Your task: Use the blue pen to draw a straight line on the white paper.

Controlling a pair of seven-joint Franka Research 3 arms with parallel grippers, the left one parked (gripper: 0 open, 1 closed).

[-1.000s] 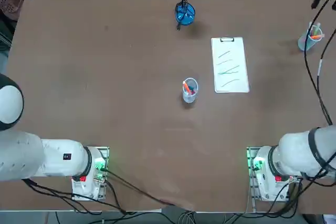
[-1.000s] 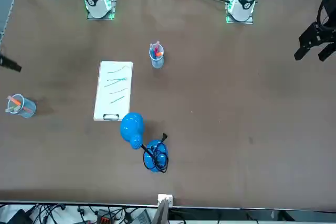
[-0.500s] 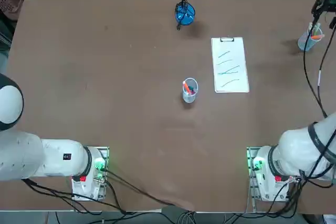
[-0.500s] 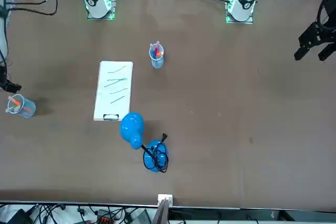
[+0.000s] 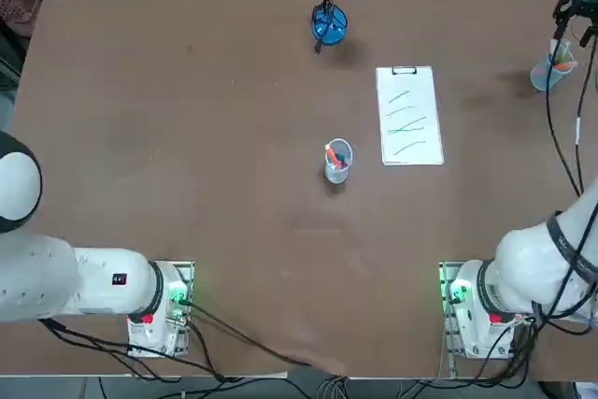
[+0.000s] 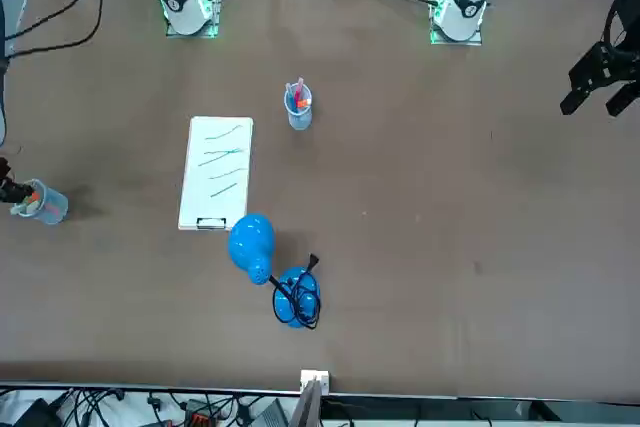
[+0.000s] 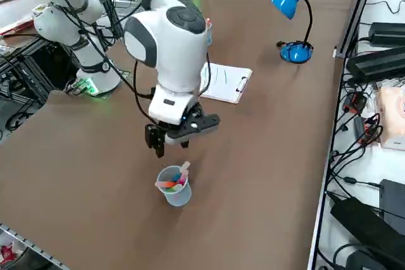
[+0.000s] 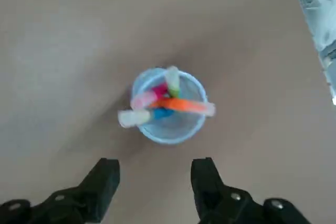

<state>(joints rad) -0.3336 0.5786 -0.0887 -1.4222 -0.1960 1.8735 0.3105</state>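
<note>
Right pincer (image 8: 155, 174) now above cup (image 8: 168, 106), fingers apart.

blue desk lamp (image 5: 329, 23) | clear cup of pens (image 5: 337, 161) mid-table | second cup (image 7: 174, 184) near table edge

White paper (image 5: 409, 115) with slanted teal-green lines (image 5: 405, 124)

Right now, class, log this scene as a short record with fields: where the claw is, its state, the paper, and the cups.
claw: right claw above the far-right cup, open, empty
paper: white paper on a clipboard, several teal lines on it
cups: two clear cups of pens; one stands beside the paper
blue pen: cannot tell which it is
</note>
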